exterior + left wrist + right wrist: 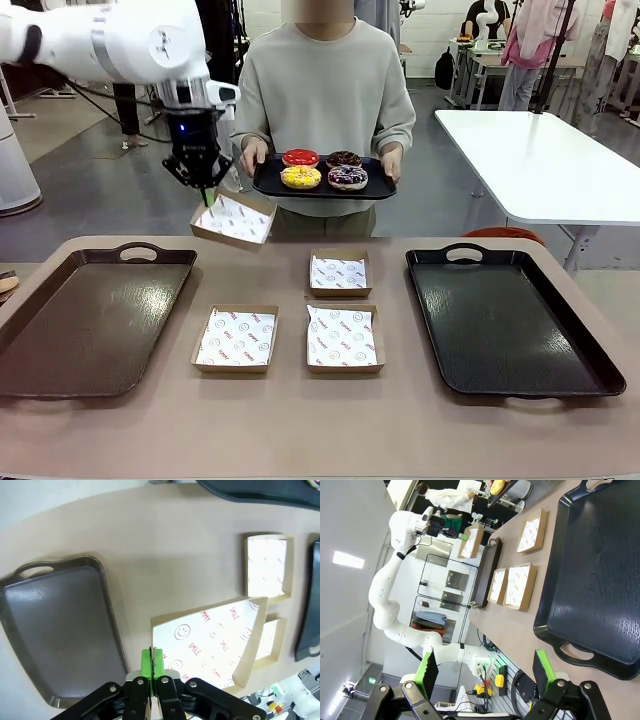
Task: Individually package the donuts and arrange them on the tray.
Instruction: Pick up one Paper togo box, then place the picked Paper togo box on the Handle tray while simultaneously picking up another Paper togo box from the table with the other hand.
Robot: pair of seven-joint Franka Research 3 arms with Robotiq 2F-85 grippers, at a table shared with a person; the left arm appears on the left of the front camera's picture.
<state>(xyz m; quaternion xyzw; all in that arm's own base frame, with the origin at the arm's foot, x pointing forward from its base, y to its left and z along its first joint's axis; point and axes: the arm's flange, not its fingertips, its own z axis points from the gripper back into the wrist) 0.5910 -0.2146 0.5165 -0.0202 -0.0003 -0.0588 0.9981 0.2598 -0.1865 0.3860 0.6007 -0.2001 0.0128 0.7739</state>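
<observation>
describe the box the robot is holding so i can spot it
From the brown tray on the robot's left, look above its far right corner to the left gripper. It pinches a cardboard box lined with white printed paper. Unlike the three boxes lying flat, it hangs tilted in midair.

donuts (301, 178): glossy glaze, sprinkled | box (233, 219): matt brown cardboard, white printed paper lining | left tray (90, 320): brown, smooth, dull sheen | right tray (505, 320): black, faintly grained, semi-gloss | table (320, 430): tan, matt, smooth
</observation>
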